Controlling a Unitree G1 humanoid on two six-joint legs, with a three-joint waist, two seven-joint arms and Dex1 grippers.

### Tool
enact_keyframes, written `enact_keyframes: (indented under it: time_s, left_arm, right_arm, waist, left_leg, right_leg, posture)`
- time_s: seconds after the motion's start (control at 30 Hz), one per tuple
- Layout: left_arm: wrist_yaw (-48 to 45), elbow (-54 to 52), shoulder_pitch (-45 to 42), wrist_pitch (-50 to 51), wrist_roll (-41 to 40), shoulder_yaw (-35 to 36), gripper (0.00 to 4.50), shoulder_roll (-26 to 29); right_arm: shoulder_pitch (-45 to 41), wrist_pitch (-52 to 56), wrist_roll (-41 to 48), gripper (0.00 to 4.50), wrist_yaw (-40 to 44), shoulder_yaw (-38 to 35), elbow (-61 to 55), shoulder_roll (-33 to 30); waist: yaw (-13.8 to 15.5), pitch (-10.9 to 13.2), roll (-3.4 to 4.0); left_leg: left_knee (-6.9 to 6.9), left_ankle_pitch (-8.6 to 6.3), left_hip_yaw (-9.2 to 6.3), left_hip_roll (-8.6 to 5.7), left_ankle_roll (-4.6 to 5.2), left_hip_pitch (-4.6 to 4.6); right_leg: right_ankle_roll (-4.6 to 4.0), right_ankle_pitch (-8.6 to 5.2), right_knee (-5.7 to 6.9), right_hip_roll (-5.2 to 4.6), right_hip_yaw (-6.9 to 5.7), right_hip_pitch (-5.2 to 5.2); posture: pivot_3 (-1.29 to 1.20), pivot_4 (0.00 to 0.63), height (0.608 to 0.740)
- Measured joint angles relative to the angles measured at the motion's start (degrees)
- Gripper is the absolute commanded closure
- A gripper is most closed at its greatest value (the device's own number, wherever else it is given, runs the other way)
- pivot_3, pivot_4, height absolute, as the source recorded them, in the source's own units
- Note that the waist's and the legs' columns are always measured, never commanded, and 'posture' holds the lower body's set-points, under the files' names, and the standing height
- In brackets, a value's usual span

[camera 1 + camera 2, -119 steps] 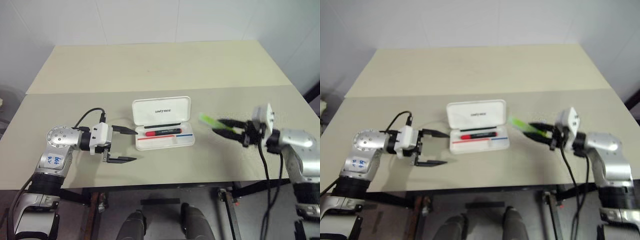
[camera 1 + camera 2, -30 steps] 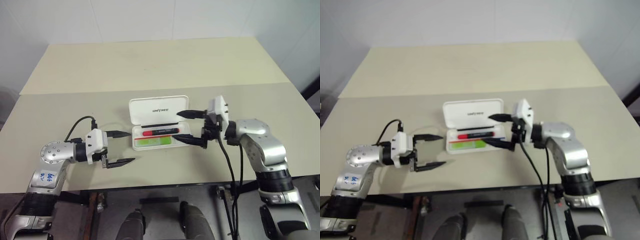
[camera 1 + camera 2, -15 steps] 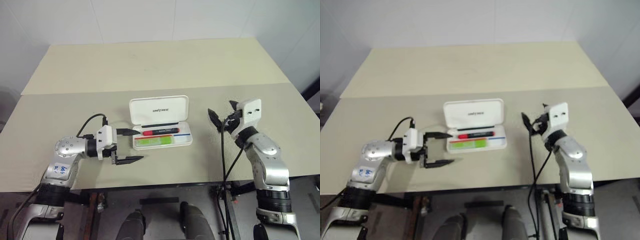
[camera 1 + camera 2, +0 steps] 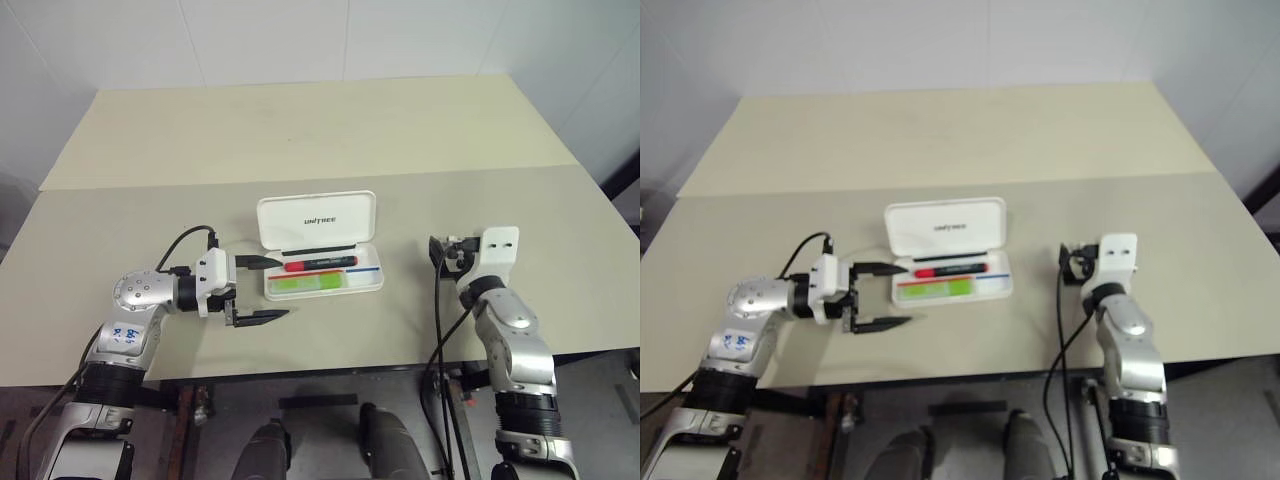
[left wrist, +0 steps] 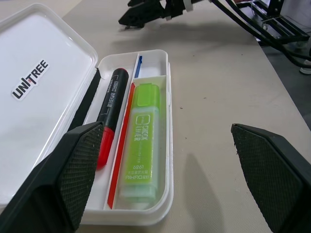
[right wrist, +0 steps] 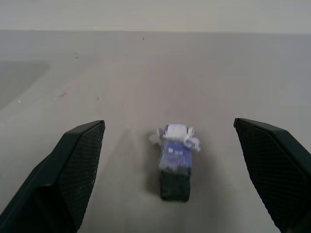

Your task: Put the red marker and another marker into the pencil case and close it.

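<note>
head stereo overhead, wrist cameras close

Pencil case (image 4: pixel 320 244) mid-worktop (image 4: pixel 300 130), lid open; both markers (image 5: pixel 112 112) (image 5: pixel 142 141) inside, side by side. My left end effector (image 4: pixel 258 290) just left of case, my right end effector (image 4: pixel 440 250) well right.

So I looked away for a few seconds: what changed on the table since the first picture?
The green marker, then held in the right gripper out to the case's right, now lies in the case beside the red marker. That gripper let go and drew back right, open and empty. The left gripper remains open at the case's left end; the lid is still up.
</note>
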Motion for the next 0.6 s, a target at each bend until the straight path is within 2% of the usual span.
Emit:
enact_keyframes:
  time_s: [0.1,0.2,0.27,0.5,0.53,0.6]
  left_arm:
    - [0.12,-0.02,0.01,0.00,0.01,0.00,0.00,0.00]
    - [0.17,-0.07,0.12,0.00,0.01,0.00,0.00,0.00]
    - [0.21,-0.12,0.15,0.00,0.02,0.01,0.00,0.00]
    - [0.82,-0.18,0.16,0.00,0.05,0.01,0.00,0.00]
    - [0.87,-0.18,0.17,0.00,0.06,0.01,0.00,0.00]
    - [0.96,-0.21,0.18,0.00,0.06,0.01,0.00,0.00]
  right_arm:
    - [0.10,0.55,-0.01,0.01,-0.94,0.05,0.58,0.68]
    - [0.08,0.62,0.03,0.60,-1.34,0.01,1.31,0.83]
    - [0.03,0.64,0.09,1.23,-1.46,-0.03,1.33,0.97]
    - [-0.47,0.81,0.65,3.93,-1.54,-0.13,1.77,0.99]
    - [-0.60,0.81,0.66,4.13,-1.55,-0.13,1.89,0.99]
    - [-0.89,0.80,0.67,4.13,-1.56,-0.13,2.19,0.98]
  waist:
    - [0.04,0.00,0.00]
    - [0.03,0.00,0.00]
    - [0.03,0.00,0.00]
    - [-0.01,0.00,0.00]
    - [-0.01,0.00,0.00]
    - [-0.01,0.00,0.00]
  left_leg:
    - [0.01,0.00,0.00,-0.01,0.00,0.00]
    - [0.00,0.00,0.00,-0.01,0.00,0.00]
    - [0.00,0.00,-0.01,0.00,0.00,0.00]
    - [0.01,0.00,-0.01,0.00,0.00,0.01]
    - [0.01,0.00,-0.01,0.00,0.00,0.01]
    - [0.01,0.00,-0.01,0.00,0.00,0.01]
  right_leg:
    - [0.00,0.00,-0.01,-0.01,0.00,0.01]
    - [0.00,0.00,-0.01,0.00,0.00,0.01]
    - [0.00,0.00,-0.01,0.00,0.00,0.01]
    - [0.00,0.00,-0.01,0.00,0.00,0.01]
    - [0.00,0.00,-0.02,0.00,0.00,0.01]
    - [0.00,0.00,-0.02,0.00,0.00,0.01]
  posture:
    - [0.00,0.150,0.740]
    - [0.00,0.150,0.740]
    - [0.00,0.150,0.740]
    - [0.00,0.150,0.740]
    - [0.00,0.150,0.740]
    - [0.00,0.150,0.740]
